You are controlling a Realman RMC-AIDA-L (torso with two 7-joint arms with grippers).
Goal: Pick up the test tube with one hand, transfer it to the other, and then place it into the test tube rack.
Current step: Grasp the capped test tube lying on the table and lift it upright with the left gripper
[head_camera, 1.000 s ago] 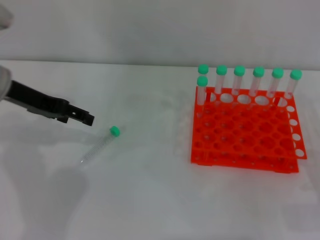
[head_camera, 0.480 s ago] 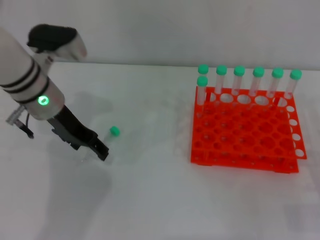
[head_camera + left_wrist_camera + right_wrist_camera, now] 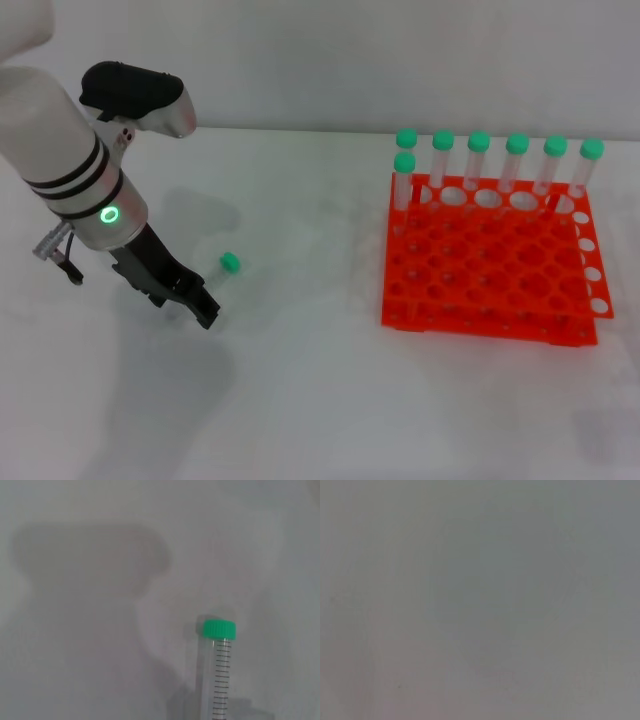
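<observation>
The test tube (image 3: 226,268) lies on the white table, green cap pointing toward the far right. Most of its clear body is hidden under my left gripper (image 3: 200,303), the black pronged one on the silver-white arm with the green ring light. That gripper is down at the table right over the tube's body. In the left wrist view the tube (image 3: 218,670) shows close up, cap (image 3: 219,629) and graduated body lying on the table. The orange-red test tube rack (image 3: 480,318) stands on the right. The all-black right gripper is out of view.
Several green-capped tubes (image 3: 479,160) stand upright in the rack's back row, with one more (image 3: 404,178) in the second row at its left end. The right wrist view shows only a plain grey surface.
My left arm swung in from the left and came down over the lying tube, then shifted slightly to the right. The tube's cap stays in the same spot.
</observation>
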